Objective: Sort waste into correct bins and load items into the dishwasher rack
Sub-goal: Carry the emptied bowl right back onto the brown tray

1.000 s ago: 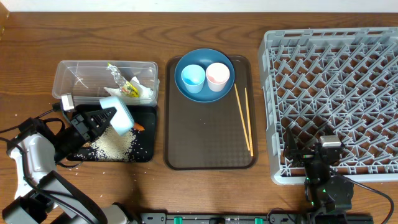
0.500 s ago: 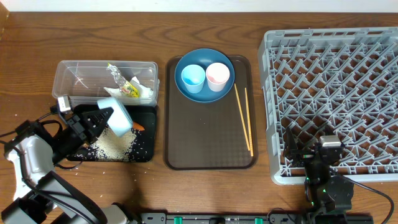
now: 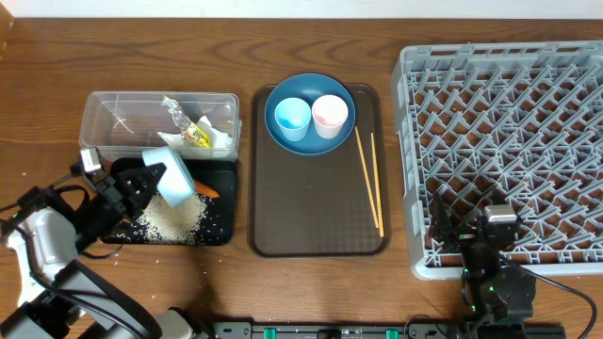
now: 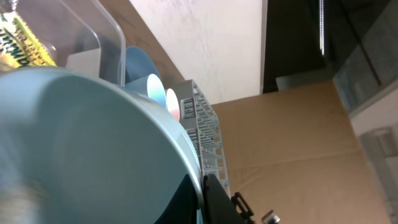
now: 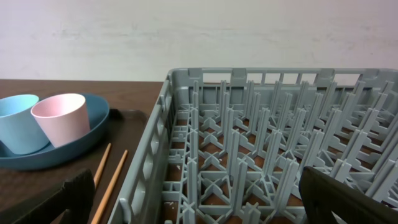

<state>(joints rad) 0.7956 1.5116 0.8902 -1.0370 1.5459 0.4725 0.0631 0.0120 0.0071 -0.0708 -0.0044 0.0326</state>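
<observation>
Well, left gripper [image 3: 149, 179] clamped the tilted light blue bowl [image 3: 175, 179] over the black tray [image 3: 224, 205] — right gripper [image 5: 196, 183] gaped wide.

No text is legible; the yellow wrapper [image 4: 22, 40] bears only blurred print.

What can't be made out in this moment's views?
- Left wrist: the light blue bowl fills the blurred frame, hiding the black tray and the rice beneath it.
- Overhead: the bowl covers part of the carrot and the fingertips of the left gripper.
- Right wrist: the fingers of the right gripper are cut off by the bottom edge.
</observation>
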